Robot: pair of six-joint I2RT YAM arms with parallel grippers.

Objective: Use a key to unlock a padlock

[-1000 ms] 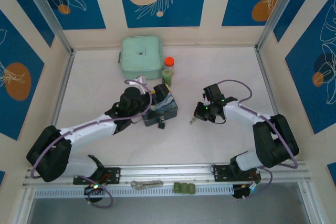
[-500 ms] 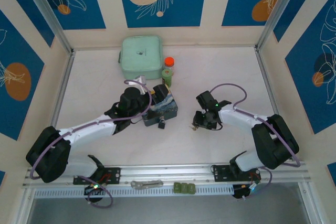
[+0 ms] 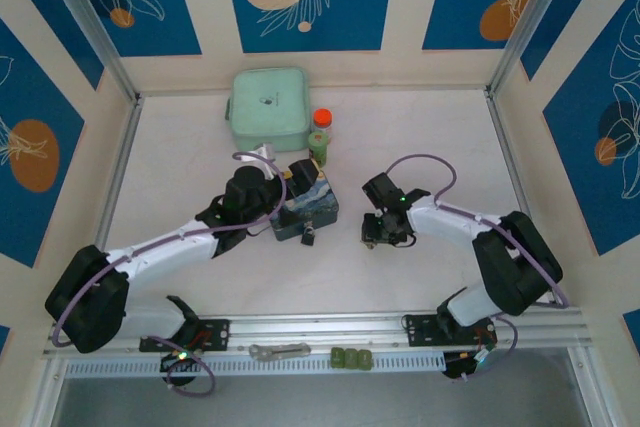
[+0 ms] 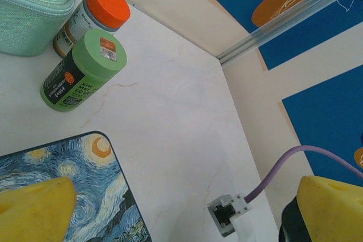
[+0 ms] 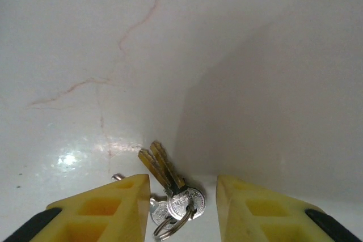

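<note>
The keys (image 5: 170,185) lie on the white table as a small bunch on a ring, two brassy blades pointing away. My right gripper (image 5: 182,211) is open and hangs low over them, one yellow finger (image 5: 108,211) on each side of the bunch, not touching it. From above, the right gripper (image 3: 377,232) sits right of the blue swirly box (image 3: 312,209). The tiny dark padlock (image 3: 310,237) lies at the box's near edge. My left gripper (image 3: 283,190) is open at the box's far-right corner, and its left finger (image 4: 34,211) overlaps the painted lid (image 4: 85,196).
A mint-green case (image 3: 267,107) stands at the back, with an orange-capped bottle (image 3: 321,122) and a green bottle (image 3: 318,150) beside it, just behind the box. A grey metal tool (image 3: 280,351) and green pieces (image 3: 350,357) lie on the front rail.
My right gripper has swung left and come down over the keys. The left arm, the box and the padlock have stayed put.
</note>
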